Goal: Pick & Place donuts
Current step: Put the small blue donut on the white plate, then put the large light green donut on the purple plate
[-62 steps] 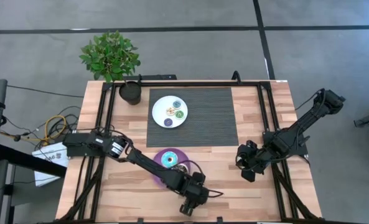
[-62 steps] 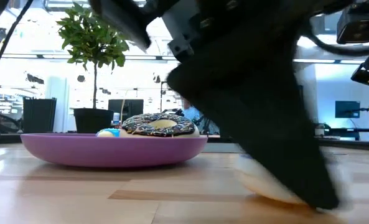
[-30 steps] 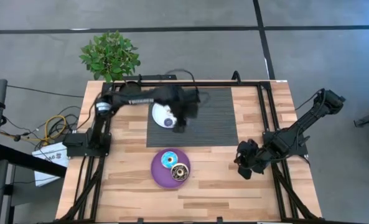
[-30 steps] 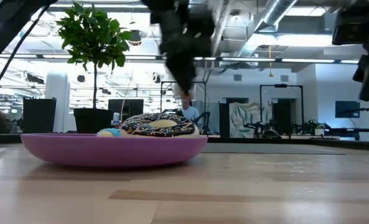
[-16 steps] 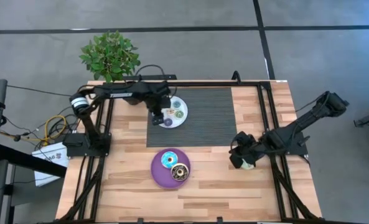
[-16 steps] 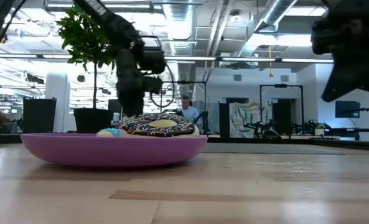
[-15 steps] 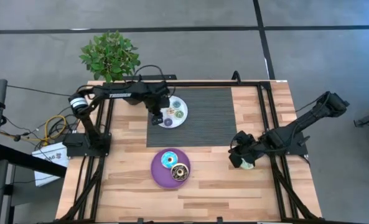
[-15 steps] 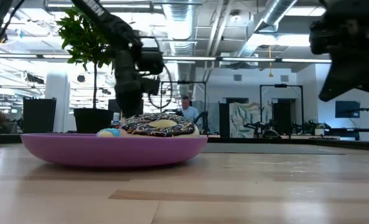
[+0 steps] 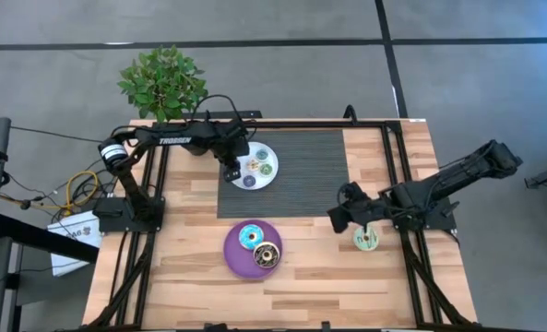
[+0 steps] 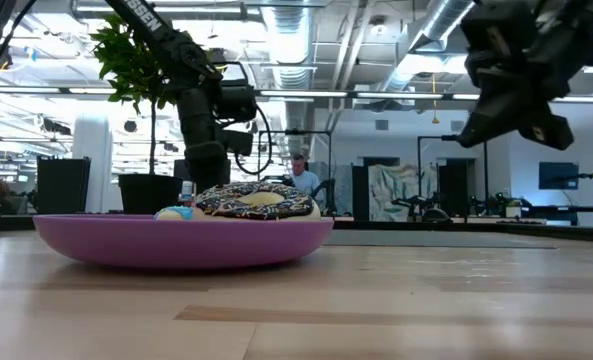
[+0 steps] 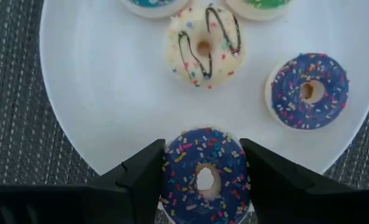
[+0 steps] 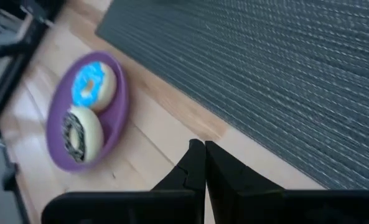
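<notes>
My left gripper point(image 9: 230, 171) is at the left rim of the white plate point(image 9: 239, 153), shut on a dark-blue mini donut point(image 11: 204, 177). Several other mini donuts lie on the plate, among them a cream one point(image 11: 203, 46) and a purple-blue one point(image 11: 307, 90). The purple plate point(image 9: 236, 260) holds a blue-iced donut point(image 9: 249, 237) and a brown-and-cream donut point(image 9: 267, 254). A green-iced donut point(image 9: 366, 239) lies flat on the wood at the right. My right gripper point(image 9: 336, 219) hangs shut and empty just left of it. My left gripper pinches the mini donut by opposite sides of its outer rim point(image 11: 170, 180), one finger on each side. The fingers come from above, pointing steeply down. The donut sits flat, icing up, over the white plate's rim point(image 11: 109, 163); whether it rests on the plate I cannot tell.
A dark ribbed mat point(image 9: 310, 180) lies under and to the right of the white plate. A plant point(image 9: 162, 81) in a dark pot stands at the far left corner. Black frame rails point(image 9: 393, 157) run along the table's sides.
My left gripper has carried the mini donut from the table's near edge to the white plate's left rim, then stayed there. My right gripper has swung toward the table's left and rolled, uncovering the green-iced donut on the wood.
</notes>
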Robot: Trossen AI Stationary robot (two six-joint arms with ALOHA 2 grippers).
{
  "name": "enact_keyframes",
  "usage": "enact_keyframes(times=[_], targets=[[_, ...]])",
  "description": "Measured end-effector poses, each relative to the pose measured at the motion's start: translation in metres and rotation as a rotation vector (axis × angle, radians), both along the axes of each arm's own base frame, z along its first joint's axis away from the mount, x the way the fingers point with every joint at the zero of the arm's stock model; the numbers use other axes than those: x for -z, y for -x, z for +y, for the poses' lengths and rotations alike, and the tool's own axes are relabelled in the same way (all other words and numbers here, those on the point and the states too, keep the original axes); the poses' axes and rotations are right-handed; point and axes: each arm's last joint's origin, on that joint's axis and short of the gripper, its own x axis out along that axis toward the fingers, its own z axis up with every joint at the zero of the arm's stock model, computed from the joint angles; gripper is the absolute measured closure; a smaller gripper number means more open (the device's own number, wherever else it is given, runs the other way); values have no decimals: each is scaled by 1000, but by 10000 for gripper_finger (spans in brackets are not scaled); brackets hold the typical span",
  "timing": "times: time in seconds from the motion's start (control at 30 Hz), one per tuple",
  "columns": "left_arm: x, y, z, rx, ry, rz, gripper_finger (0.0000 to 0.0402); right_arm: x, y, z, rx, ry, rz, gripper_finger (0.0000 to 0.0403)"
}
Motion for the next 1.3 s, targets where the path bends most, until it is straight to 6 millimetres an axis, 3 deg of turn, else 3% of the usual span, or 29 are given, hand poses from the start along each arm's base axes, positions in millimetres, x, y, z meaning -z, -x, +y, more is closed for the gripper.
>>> enact_keyframes(times=[0.37,0.77,1.0,1.13,1.3], targets=[[-1,-4,2,-2,-24,-38,202,-3,-5,-8,54,-26,-41,403],[-1,-3,2,2,-35,-24,119,-4,-8,-14,90,-32,-59,403],[-2,-5,5,-5,-75,-37,102,-4,-9,-16,96,-34,-67,403],[-17,-13,10,-27,-89,-79,102,-4,-9,-16,71,-8,-61,403],[-51,-25,15,-59,-54,-154,102,-4,-9,-16,-11,76,-42,403]])
